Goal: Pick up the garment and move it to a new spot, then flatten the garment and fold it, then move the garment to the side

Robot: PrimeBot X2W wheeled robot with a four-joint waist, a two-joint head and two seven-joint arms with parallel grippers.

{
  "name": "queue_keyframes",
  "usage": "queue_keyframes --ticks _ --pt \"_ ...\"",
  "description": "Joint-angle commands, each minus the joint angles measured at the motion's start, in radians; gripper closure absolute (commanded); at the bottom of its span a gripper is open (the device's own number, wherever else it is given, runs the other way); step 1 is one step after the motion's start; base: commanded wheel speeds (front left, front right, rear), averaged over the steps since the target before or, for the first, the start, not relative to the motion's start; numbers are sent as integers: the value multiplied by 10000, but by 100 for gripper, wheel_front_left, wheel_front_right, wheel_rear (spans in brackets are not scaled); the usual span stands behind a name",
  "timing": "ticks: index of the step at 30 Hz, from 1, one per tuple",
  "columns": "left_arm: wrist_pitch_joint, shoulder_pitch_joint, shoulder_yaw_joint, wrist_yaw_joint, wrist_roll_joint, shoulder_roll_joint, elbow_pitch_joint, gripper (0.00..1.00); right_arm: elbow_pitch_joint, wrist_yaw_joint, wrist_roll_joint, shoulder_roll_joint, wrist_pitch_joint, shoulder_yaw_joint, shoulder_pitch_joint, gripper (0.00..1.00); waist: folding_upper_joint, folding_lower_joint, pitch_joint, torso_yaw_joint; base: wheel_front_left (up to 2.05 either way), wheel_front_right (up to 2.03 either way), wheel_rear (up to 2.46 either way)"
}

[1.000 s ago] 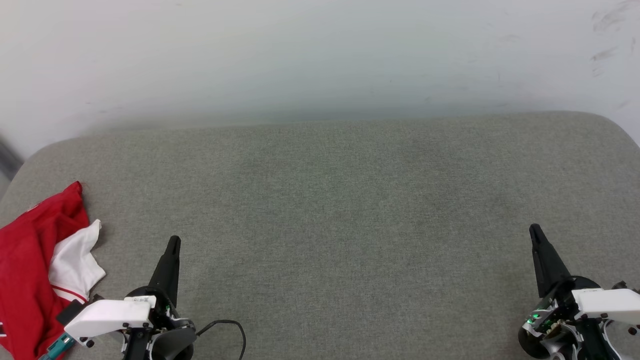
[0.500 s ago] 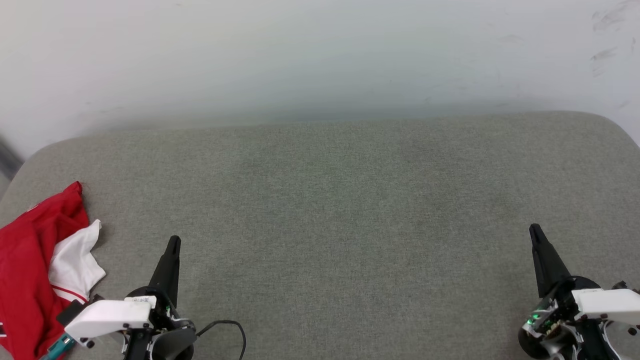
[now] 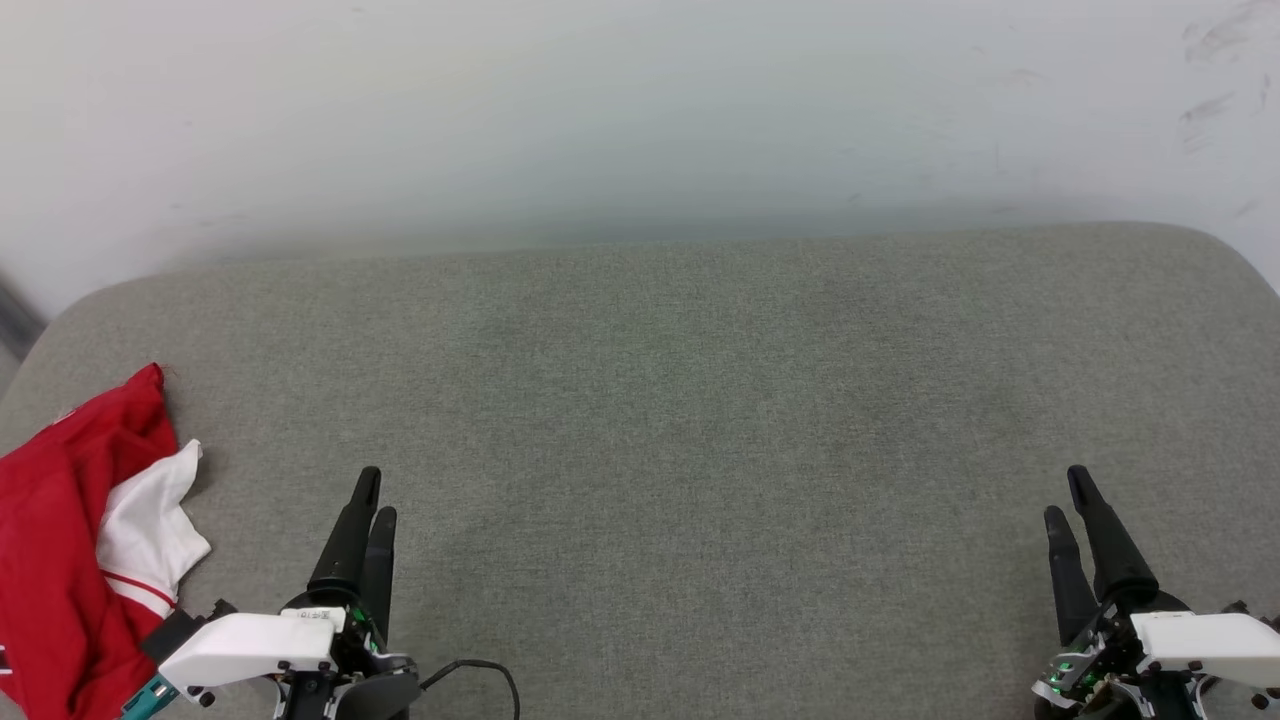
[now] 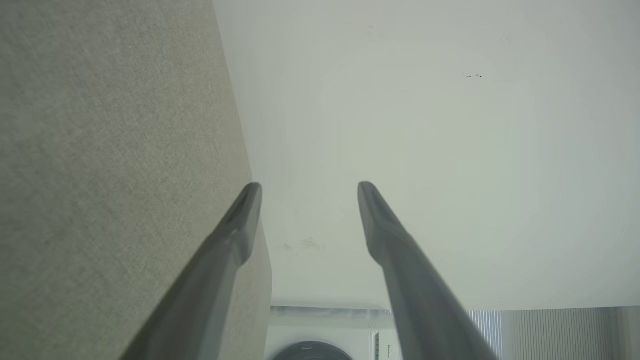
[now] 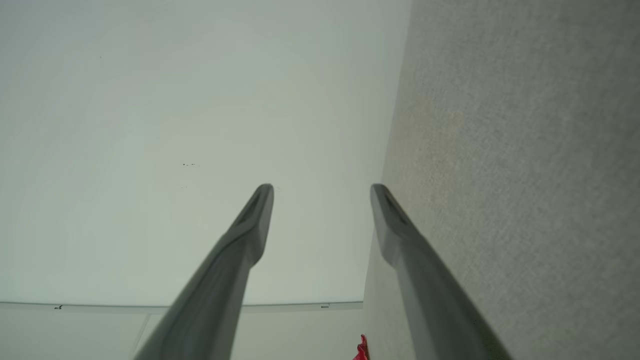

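The garment (image 3: 60, 540) lies crumpled at the left edge of the grey cushioned surface (image 3: 680, 420), red with a white sleeve (image 3: 150, 535) showing; its lettering is hidden. A sliver of its red cloth (image 5: 361, 348) shows at the bottom of the right wrist view. My left gripper (image 3: 377, 492) hovers at the lower left, just right of the garment, open and holding nothing (image 4: 309, 187). At the lower right my right gripper (image 3: 1066, 495) is open too, with nothing between its fingers (image 5: 321, 189).
A pale wall (image 3: 640, 110) rises behind the surface. A black cable (image 3: 490, 675) loops beside the left wrist. A white appliance with a round door (image 4: 320, 340) shows low in the left wrist view.
Both grippers have opened, so each gripper now shows two fingers in the head view instead of one. The garment has not moved.
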Motion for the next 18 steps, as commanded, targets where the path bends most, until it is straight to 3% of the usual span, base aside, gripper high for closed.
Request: queue_keyframes --ticks 1,8,18 --pt "-155 -93 -177 -2 158 65 -365 0 -283 2 -189 -30 -145 54 -73 0 0 0 -6 2 0 0 0" --pt "-521 -49 -679 -2 789 299 -694 0 -497 2 -1051 -27 -417 21 48 0 0 0 -20 13 0 0 0" --pt "-937 107 -1024 -2 3698 382 -794 0 -967 2 -3906 -16 -828 115 242 0 0 0 -53 69 0 0 0"
